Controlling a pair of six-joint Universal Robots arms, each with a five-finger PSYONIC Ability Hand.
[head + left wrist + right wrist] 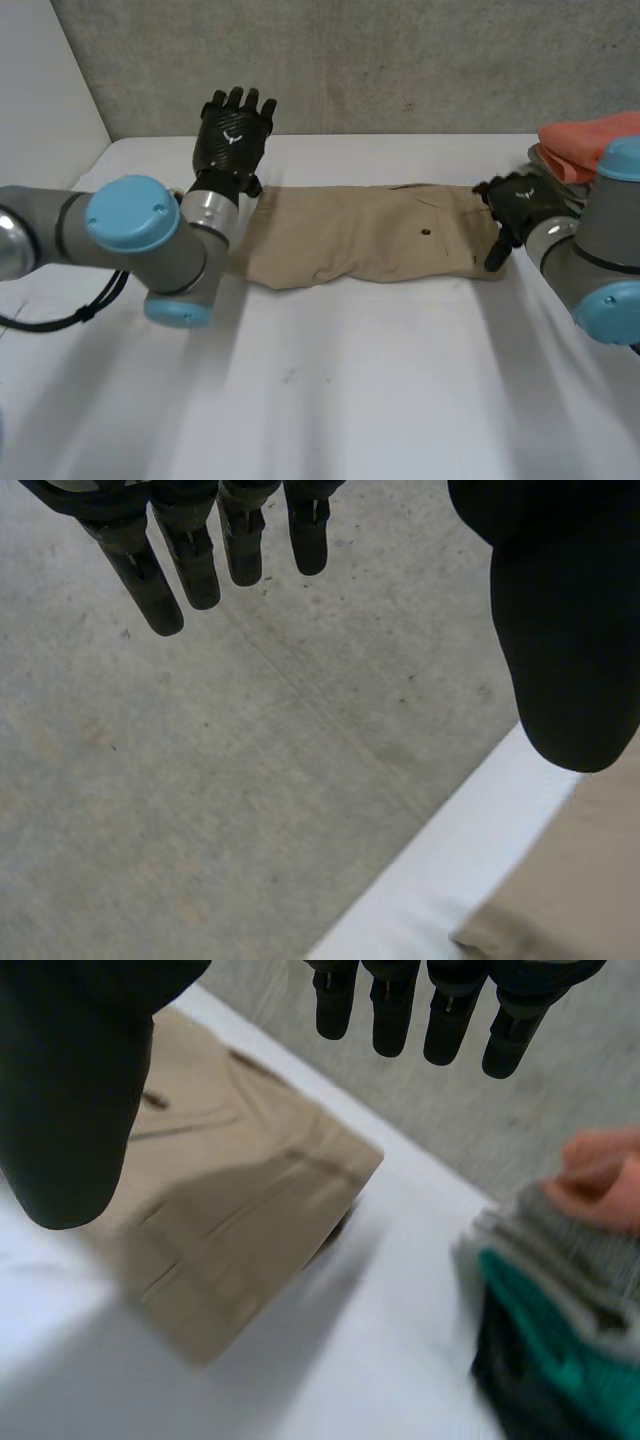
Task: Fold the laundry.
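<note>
On the white bench the tan garment is lying in a long strip. The left hand is hovering at its left end and the right hand at its right, fingers released on both. A crosswise fold appears pending, calling for an end pinch.
</note>
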